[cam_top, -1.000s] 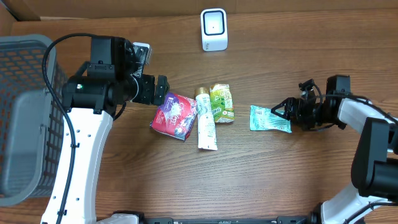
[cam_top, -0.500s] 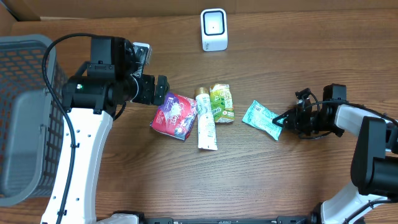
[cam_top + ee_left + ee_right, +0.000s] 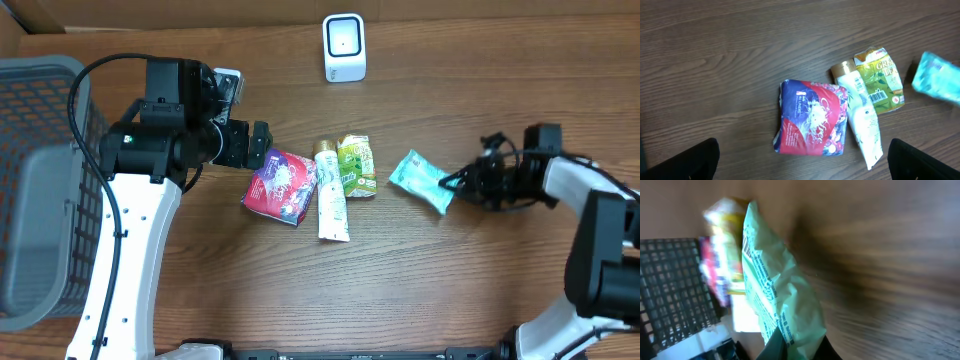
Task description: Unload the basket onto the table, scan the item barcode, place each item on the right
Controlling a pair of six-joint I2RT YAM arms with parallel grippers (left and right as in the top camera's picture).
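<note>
Teal packet [image 3: 420, 180], right edge pinched by the right gripper [image 3: 458, 185], stands apart from the green pouch [image 3: 357, 165]; left gripper [image 3: 258, 146] is spread wide.

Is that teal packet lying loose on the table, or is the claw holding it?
Held: the right gripper is shut on one edge of the teal packet. Whether it is off the table, cannot tell.
</note>
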